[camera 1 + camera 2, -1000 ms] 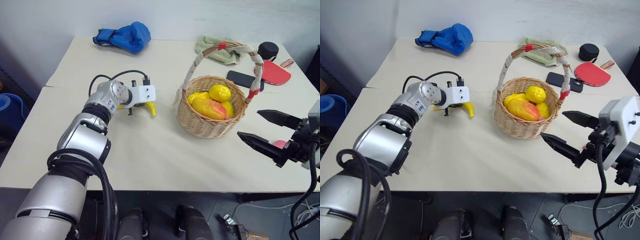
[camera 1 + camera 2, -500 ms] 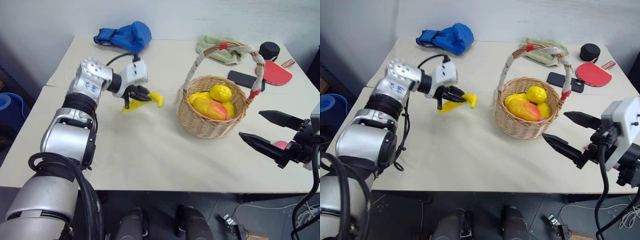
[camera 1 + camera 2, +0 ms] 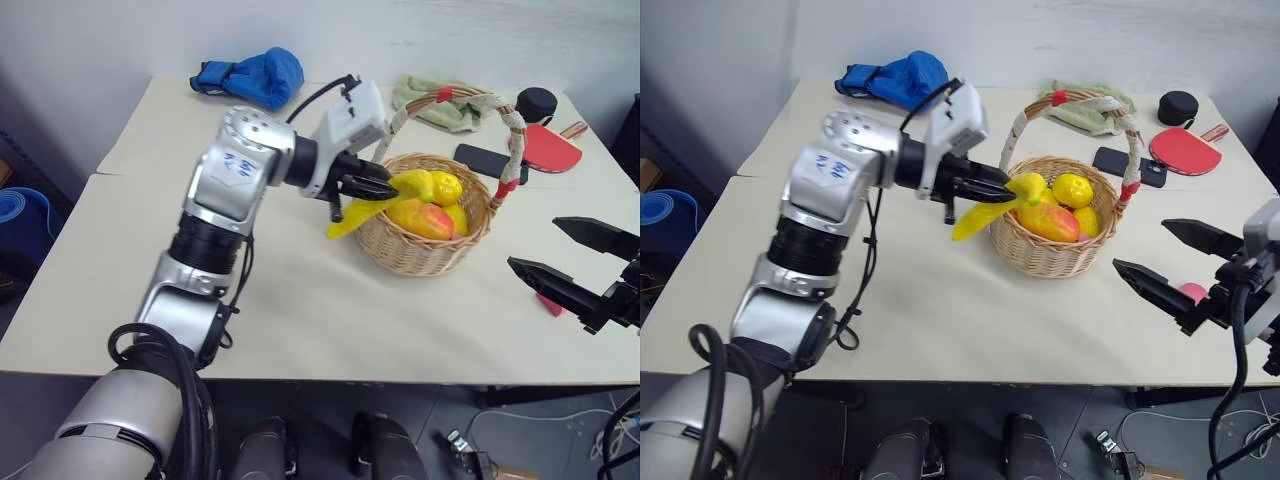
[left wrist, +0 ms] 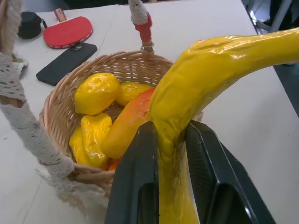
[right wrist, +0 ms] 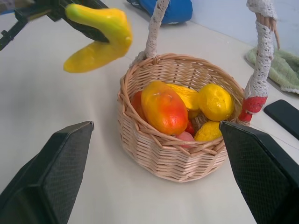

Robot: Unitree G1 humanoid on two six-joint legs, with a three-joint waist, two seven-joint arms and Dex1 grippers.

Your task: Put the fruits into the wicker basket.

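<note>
My left pincer (image 4: pixel 169 140) clamps the banana (image 3: pixel 378 200) at the basket's (image 3: pixel 420 250) rim; my right pincer (image 3: pixel 580 262) gapes beside the basket.

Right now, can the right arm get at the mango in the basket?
Probably yes. The right gripper is open and empty beside the wicker basket, and the mango lies on top. The arched handle and the banana in the left gripper crowd the opening.

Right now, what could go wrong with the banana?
The left gripper pinches the banana near its middle, so it might swing or slip. It hangs at the basket's rim beside the handle; it could bump either, or drop onto the table.
</note>
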